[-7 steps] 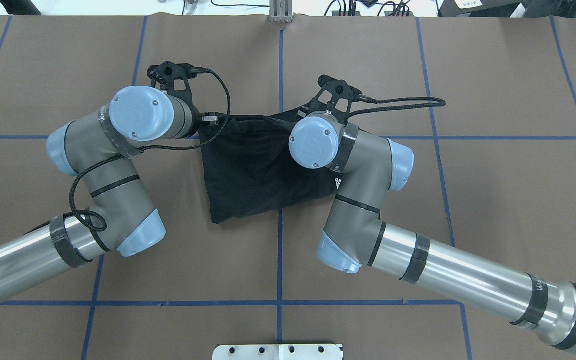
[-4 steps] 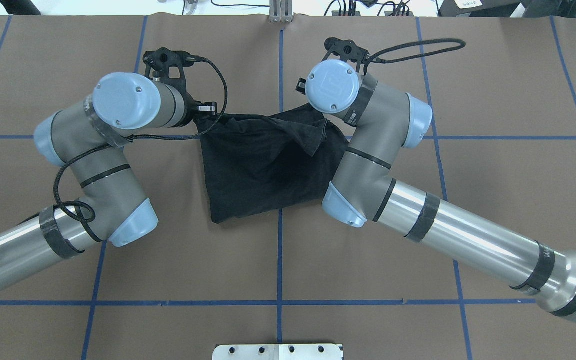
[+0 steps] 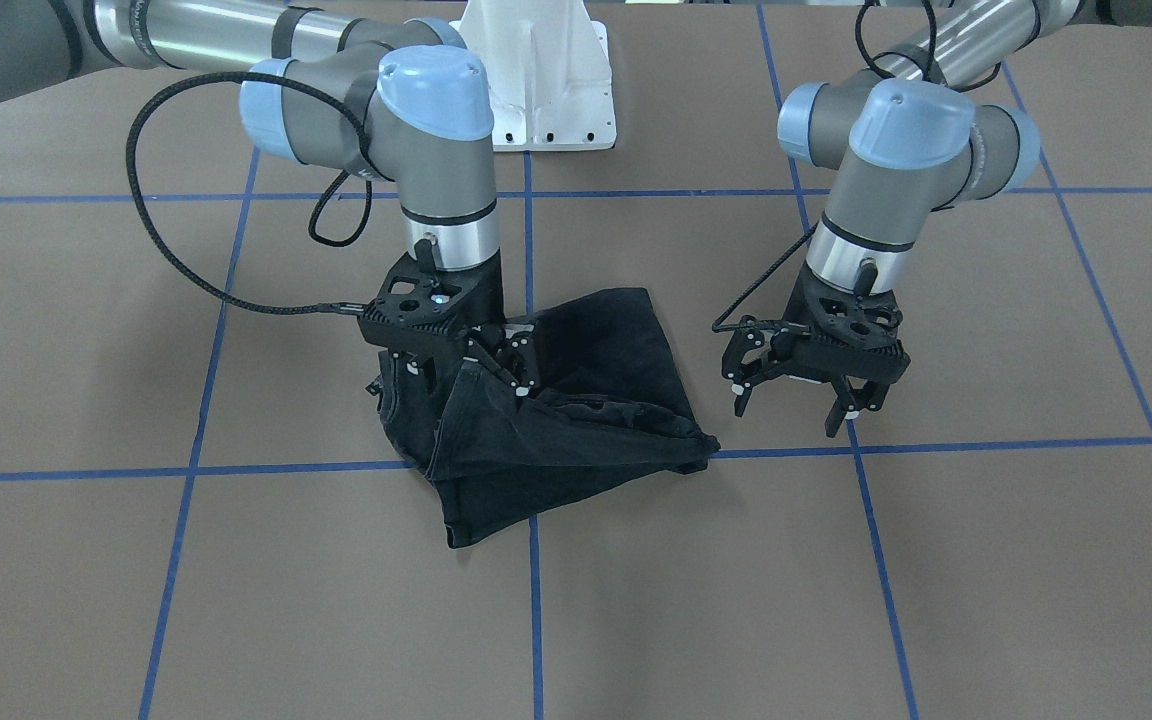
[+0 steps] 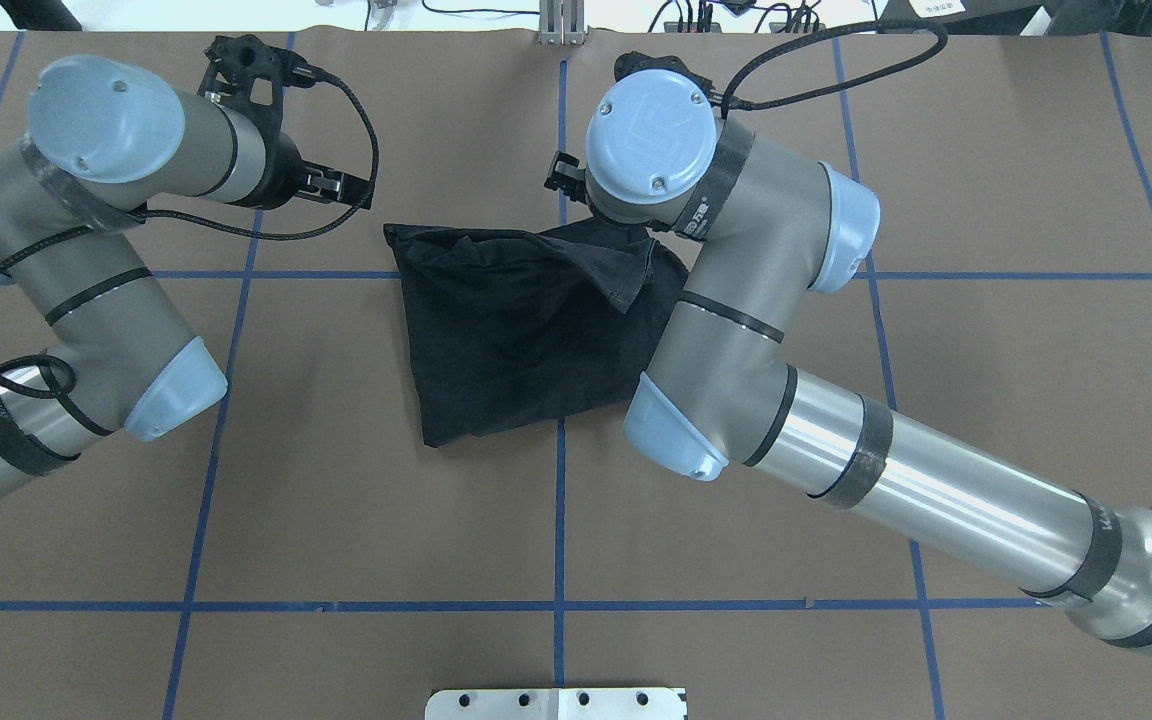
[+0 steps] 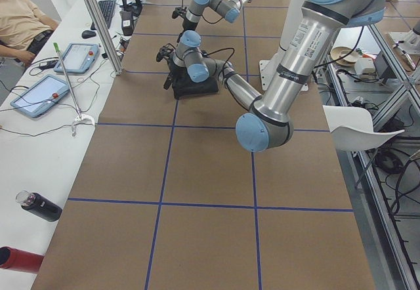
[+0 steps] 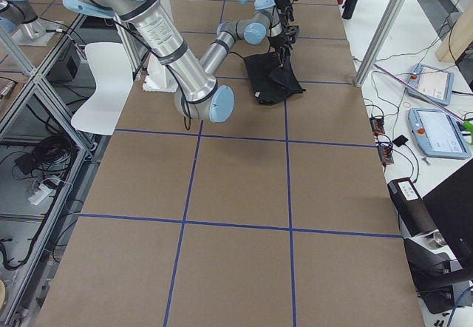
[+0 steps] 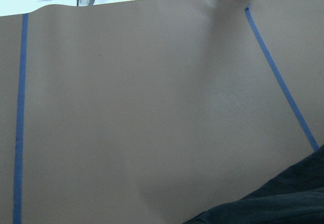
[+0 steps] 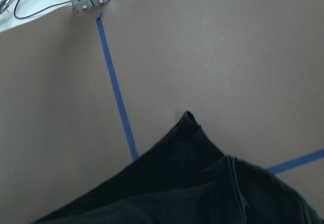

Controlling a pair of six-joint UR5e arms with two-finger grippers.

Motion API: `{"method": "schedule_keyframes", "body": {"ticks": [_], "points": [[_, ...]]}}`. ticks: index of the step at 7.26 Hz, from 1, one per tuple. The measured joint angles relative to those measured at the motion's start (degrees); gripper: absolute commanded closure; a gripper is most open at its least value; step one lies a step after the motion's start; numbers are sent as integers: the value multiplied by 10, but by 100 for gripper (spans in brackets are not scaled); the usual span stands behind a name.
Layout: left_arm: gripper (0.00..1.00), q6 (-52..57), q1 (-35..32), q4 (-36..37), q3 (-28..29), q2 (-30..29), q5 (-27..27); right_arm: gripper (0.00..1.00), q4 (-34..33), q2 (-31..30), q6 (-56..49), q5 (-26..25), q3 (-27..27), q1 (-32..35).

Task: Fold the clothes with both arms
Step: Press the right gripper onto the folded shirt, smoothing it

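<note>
The T-shirt [image 4: 516, 330] at the frame's centre was matt black cloth, soft and creased. The table cover [image 4: 386, 520] beneath looked like smooth, matt brown paper, crossed by faintly glossy blue tape [image 4: 559, 520]. At lower right, the right arm [image 4: 946, 505] showed a shiny brushed-metal tube, matt grey housings and satin light-blue plastic caps [image 4: 648, 122]. The left gripper [image 3: 786, 415] looked matt black.

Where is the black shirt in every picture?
Front-facing: shirt in the middle.
Overhead: middle, slightly above centre.
Exterior left: small, top middle.
Exterior right: small, top middle.
Left wrist: bottom right corner.
Right wrist: along the bottom.
Shared landmark: the blue tape line that runs under it.
</note>
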Motion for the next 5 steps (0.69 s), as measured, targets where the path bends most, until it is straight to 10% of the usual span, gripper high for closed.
{"method": "schedule_keyframes", "body": {"ticks": [5], "points": [[0, 6, -3, -1, -4, 4, -10, 38, -44, 53, 73, -87, -72, -100]]}}
